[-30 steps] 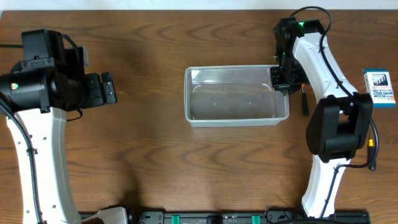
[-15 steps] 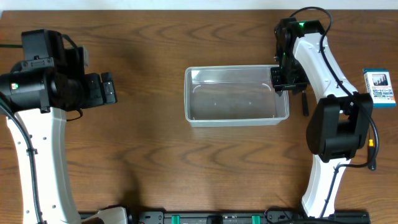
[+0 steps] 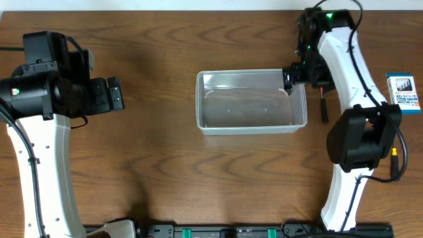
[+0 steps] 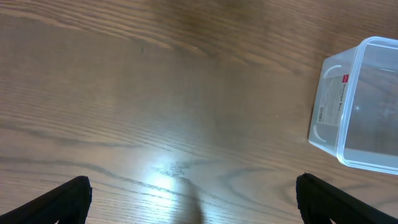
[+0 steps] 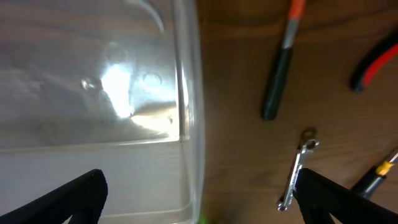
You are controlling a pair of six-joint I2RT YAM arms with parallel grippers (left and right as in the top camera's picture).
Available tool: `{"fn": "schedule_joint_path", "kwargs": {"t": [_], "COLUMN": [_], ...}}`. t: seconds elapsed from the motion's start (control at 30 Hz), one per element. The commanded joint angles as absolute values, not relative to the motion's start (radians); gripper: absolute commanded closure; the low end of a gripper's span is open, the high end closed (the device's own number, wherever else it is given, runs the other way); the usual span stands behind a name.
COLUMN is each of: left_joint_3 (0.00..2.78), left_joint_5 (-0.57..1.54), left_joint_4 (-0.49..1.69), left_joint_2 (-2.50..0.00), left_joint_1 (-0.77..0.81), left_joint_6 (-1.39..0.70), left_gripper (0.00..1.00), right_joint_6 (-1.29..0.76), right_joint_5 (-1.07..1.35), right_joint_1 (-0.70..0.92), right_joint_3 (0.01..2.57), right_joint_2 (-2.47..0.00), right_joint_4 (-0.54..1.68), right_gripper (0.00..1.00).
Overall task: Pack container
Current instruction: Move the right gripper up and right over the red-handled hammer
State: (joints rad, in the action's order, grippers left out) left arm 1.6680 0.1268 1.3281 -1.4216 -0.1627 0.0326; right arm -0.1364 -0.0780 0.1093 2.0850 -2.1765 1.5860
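The container (image 3: pixel 250 129) stands mid-bench, a little nearer the far edge than the near one, long side running left to right. As far as its clear walls let me judge, it is empty. The right jaws hang spread wide over its right end, close to its far-right corner, gripping nothing. The left jaws are also wide apart and empty, well off toward the left edge of the bench.

The things to pack lie on the bare bench between the tub's right end and the right edge: a black-handled tool (image 5: pixel 278 74) with an orange tip, a small silver wrench (image 5: pixel 297 169), something with a red handle (image 5: pixel 376 62) and a yellow-tipped tool (image 5: pixel 380 173). A blue and white box (image 3: pixel 402 91) sits nearer the right edge.

The step in hand looks like fetching the first tool. The black-handled one lies just beside the tub wall, so it is likely the easy start. The jaws should swing right, clear of the rim, turn to straddle the handle crosswise near its middle, and come down until the tips almost meet the wood before closing. The wrench is thin and flat and will probably need a lower, more careful pinch.
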Motion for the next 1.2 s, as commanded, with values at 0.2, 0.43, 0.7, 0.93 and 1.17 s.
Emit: {"fn": "schedule_joint_path", "kwargs": {"t": [0.2, 0.43, 0.7, 0.93, 1.17], "left_joint_3": [1.686, 1.686, 1.686, 1.686, 1.686], "left_joint_5": [0.119, 0.118, 0.118, 0.118, 0.118], "left_joint_4": [1.327, 1.327, 1.326, 1.323, 1.324], "left_joint_2": [-1.425, -1.425, -1.425, -1.425, -1.425], "left_joint_1": [-0.167, -0.167, -0.167, -0.167, -0.167], "left_joint_6": [0.029, 0.029, 0.029, 0.029, 0.029], "left_gripper": [0.02, 0.02, 0.02, 0.02, 0.02], "right_joint_6": [0.025, 0.101, 0.17, 0.173, 0.162], "right_joint_5": [-0.079, -0.096, -0.062, -0.043, -0.01], "right_joint_1": [0.004, -0.059, -0.1, -0.104, -0.118], "right_joint_3": [2.19, 2.19, 2.19, 2.189, 2.189], "right_joint_2": [-2.158, -2.158, -2.159, -2.17, -2.225], "right_joint_4": [1.641, 1.579, 1.441, 1.386, 1.388], "right_gripper": [0.01, 0.01, 0.01, 0.01, 0.01]}}
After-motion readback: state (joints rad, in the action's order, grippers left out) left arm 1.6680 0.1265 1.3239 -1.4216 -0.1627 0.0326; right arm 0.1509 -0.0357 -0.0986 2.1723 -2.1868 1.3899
